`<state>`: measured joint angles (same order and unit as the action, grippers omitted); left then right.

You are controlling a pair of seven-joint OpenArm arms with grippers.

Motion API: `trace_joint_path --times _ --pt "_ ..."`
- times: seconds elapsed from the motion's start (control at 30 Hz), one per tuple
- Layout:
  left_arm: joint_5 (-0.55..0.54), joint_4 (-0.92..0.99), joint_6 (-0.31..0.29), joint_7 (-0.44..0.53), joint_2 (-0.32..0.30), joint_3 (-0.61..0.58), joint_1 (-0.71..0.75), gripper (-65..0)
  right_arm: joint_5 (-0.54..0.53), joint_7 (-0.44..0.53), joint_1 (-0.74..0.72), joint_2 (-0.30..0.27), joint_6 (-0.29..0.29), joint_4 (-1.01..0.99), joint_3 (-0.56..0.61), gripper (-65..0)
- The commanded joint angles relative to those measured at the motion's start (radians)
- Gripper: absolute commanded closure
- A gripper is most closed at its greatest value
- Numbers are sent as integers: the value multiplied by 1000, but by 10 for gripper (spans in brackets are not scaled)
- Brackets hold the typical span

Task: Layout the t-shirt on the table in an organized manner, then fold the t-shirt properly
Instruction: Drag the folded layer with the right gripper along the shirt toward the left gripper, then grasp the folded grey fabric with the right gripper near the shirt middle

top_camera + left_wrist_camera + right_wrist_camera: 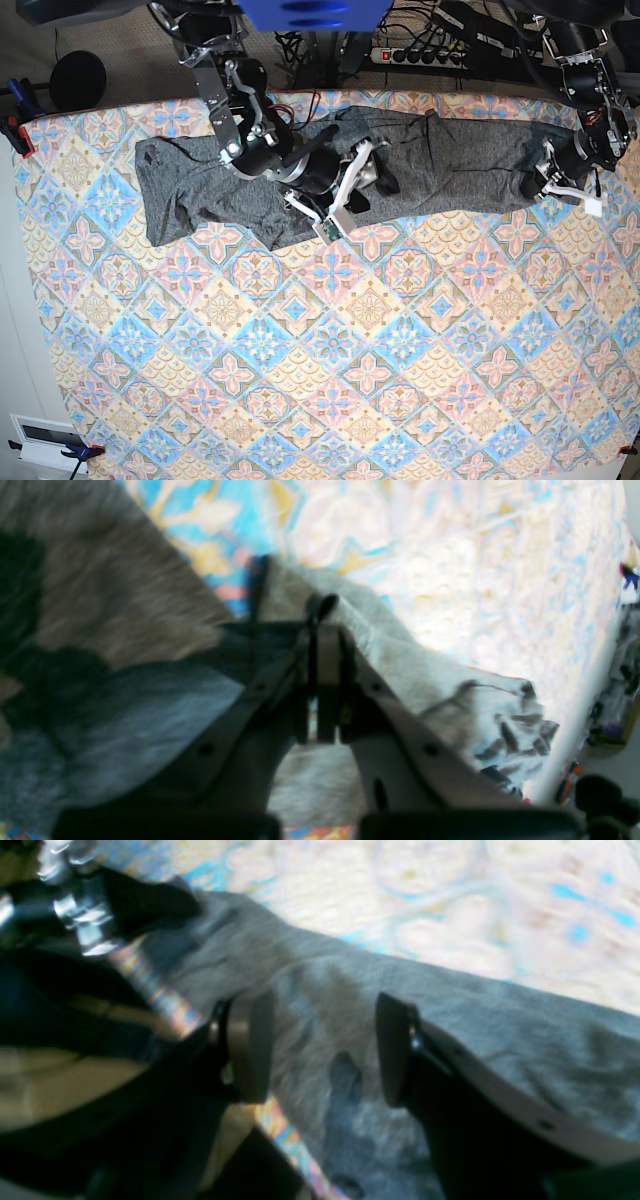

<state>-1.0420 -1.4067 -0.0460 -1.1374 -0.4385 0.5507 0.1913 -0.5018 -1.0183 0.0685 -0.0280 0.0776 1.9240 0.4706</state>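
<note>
The t-shirt (300,165) is spread as a long, rumpled dark-grey band across the far part of the table (330,360), reaching from the far left of the patterned cloth almost to its right edge. The near 2 thirds of the table surface show only the diamond-tile pattern.

The right gripper (345,195) is seen on the left of the base view, held raised over the middle of the shirt. Its jaws are partly open, and in the right wrist view (325,1050) grey fabric is seen between the 2 fingers, with no grip made on it. A black arm link lies across the cloth just left of this gripper and hides part of the shirt.

The left gripper (560,185) is placed at the right end of the shirt, near the table's right edge. In the left wrist view (325,630) its jaws are pressed together, and a fold of the grey fabric is pinched between them, the cloth being drawn up into a ridge towards the tips.

Beyond the far edge of the table, a power strip (425,55) and tangled cables (320,45) are seen on the floor. Clamps (18,135) are fixed at the table's far left corner.
</note>
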Motion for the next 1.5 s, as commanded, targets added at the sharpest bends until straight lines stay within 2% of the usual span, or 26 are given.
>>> trace_joint_path --times 0.0,0.2,0.33,0.5,0.77,1.17,1.37,1.47 --pt "-16 -7 -4 10 -30 10 -8 0 -4 13 -8 -17 3 16 3 -312" --pt "-19 -1 -4 10 -35 10 -8 0 -8 13 -9 -114 3 16 73 -312" --pt "-22 -4 -4 7 -35 44 -28 0 -10 -1 -11 -148 3 12 118 -312" --pt "-17 -4 -4 6 -35 124 -29 0 -8 -78 -12 -152 4 -54 195 -312" --pt "-16 -4 -4 6 -36 145 -28 0 -4 -75 -106 -149 4 -166 276 -312" --pt "-16 -4 -4 6 -36 145 -28 0 -7 -75 -108 -149 4 -148 274 -312" --pt "-16 -4 -4 6 -36 145 -33 0 -7 -75 -111 -152 4 -5 262 -312" --pt "-16 -4 -4 6 -36 145 -34 0 -7 -75 -105 -152 4 50 196 -312"
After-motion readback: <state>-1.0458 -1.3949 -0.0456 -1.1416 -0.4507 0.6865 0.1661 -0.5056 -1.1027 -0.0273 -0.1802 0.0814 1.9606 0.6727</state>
